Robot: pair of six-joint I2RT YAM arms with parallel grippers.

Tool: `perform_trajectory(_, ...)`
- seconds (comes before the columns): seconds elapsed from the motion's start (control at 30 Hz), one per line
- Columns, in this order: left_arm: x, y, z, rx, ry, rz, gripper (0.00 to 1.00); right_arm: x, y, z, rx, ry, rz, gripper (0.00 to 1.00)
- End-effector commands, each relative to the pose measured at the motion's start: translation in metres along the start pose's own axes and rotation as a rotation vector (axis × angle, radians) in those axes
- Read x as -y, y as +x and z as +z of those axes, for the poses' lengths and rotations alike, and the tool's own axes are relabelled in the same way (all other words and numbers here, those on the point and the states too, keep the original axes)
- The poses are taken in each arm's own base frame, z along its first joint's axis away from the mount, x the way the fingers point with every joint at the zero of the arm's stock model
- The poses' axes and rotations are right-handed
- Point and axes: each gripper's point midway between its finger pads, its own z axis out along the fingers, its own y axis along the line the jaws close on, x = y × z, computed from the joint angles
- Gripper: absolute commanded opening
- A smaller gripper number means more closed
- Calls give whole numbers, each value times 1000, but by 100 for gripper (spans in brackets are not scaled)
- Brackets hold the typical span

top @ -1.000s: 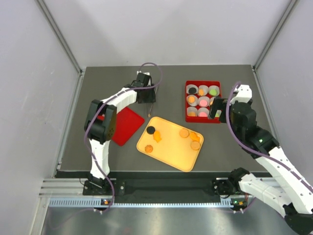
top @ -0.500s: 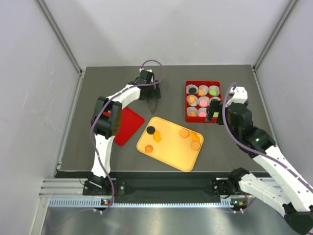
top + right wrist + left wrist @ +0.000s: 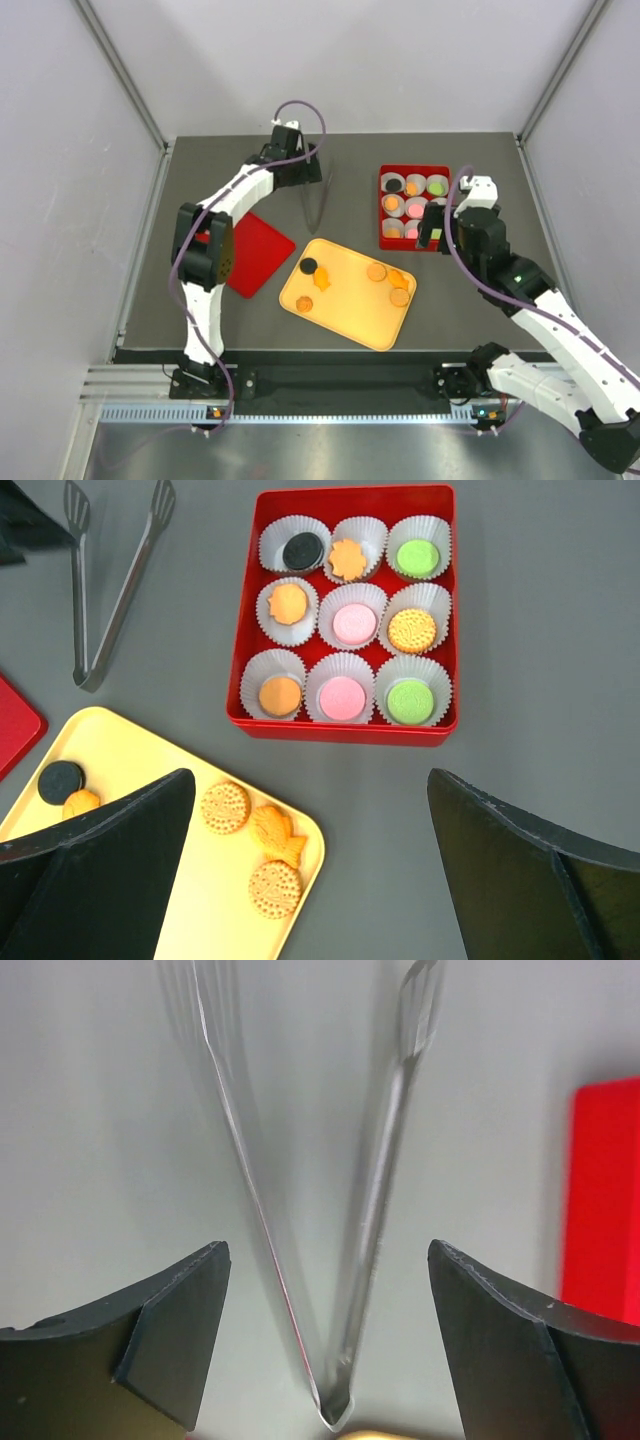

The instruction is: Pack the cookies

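Since a second ago the left gripper (image 3: 327, 1250) has let go of the tongs (image 3: 88, 675) and drawn back toward the far side of the table. Its jaws now stand wide with nothing between them. The tongs lie straight beneath it, hinge end nearest, though that view is smeared and they only seem to rest flat on the table. Meanwhile the right gripper (image 3: 310, 780) has shifted slightly and hangs high, jaws spread wide, holding nothing. Just ahead of its fingers and below them sits the red box (image 3: 345, 730), where each of the nine paper cups holds one of the cookies (image 3: 352, 625). Closer in, on its left finger's side, the yellow tray (image 3: 215, 870) carries six loose cookies. Three tan ones sit close together by that fingertip, and a black one and two small orange ones lie farther out to the left. These discs look light, stiff and brittle, and they lie flat with little edge to catch, so a gentle pinch across the rim, or the tongs, would suit best
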Motion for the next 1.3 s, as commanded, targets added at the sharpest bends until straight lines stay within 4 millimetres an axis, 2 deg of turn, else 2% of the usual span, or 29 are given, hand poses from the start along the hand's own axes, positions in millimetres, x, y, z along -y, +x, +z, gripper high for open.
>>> perform_trajectory(0.0, 21, -56, -51, 151, 70, 3, 85, -6, -12, 4, 33, -23, 23, 100)
perform_trajectory(0.2, 9, -44, -82, 173, 41, -60, 82, -18, -8, 12, 14, -61, 18, 100)
perform_trajectory(0.33, -8, -35, -106, 190, -6, -123, 79, -41, -1, 22, -36, -159, 0, 100)
perform_trajectory(0.37, -14, -37, -118, 206, -23, -138, 78, -48, -3, 25, -31, -185, 0, 100)
perform_trajectory(0.4, -19, -26, -120, 187, -35, -149, 77, -57, 1, 30, -55, -215, -6, 100)
perform_trajectory(0.43, -21, -24, -125, 191, -35, -152, 77, -61, 2, 34, -65, -226, -11, 100)
perform_trajectory(0.47, -23, -27, -140, 216, -39, -159, 77, -68, 2, 37, -69, -242, -15, 100)
perform_trajectory(0.5, -30, -16, -142, 202, -58, -161, 77, -76, 0, 38, -75, -267, -15, 100)
perform_trajectory(0.53, -34, -15, -148, 213, -74, -170, 77, -81, 8, 48, -106, -264, -23, 100)
perform_trajectory(0.67, -69, 7, -185, 223, -227, -230, 74, -104, 19, 58, -145, -300, -46, 100)
perform_trajectory(0.7, -88, 18, -188, 229, -317, -252, 74, -108, 19, 60, -141, -308, -44, 100)
perform_trajectory(0.77, -111, 29, -206, 250, -423, -287, 72, -116, 24, 62, -153, -321, -45, 100)
perform_trajectory(0.8, -131, 48, -211, 228, -514, -318, 71, -118, 27, 64, -160, -323, -49, 100)
perform_trajectory(0.83, -140, 53, -218, 234, -549, -344, 70, -119, 26, 65, -158, -325, -47, 100)
perform_trajectory(0.9, -169, 79, -227, 198, -671, -422, 66, -122, 28, 67, -165, -328, -51, 100)
perform_trajectory(0.97, -190, 102, -231, 153, -741, -480, 64, -122, 28, 67, -164, -330, -52, 100)
perform_trajectory(1.03, -201, 118, -230, 131, -768, -542, 63, -122, 28, 66, -157, -335, -48, 100)
perform_trajectory(1.07, -206, 134, -227, 104, -785, -555, 61, -121, 30, 66, -158, -334, -47, 100)
perform_trajectory(1.1, -208, 134, -223, 121, -776, -586, 61, -121, 30, 66, -155, -334, -45, 100)
perform_trajectory(1.17, -214, 152, -215, 81, -767, -611, 59, -120, 35, 66, -157, -335, -44, 100)
perform_trajectory(1.27, -217, 163, -197, 50, -723, -656, 57, -119, 39, 67, -161, -335, -42, 100)
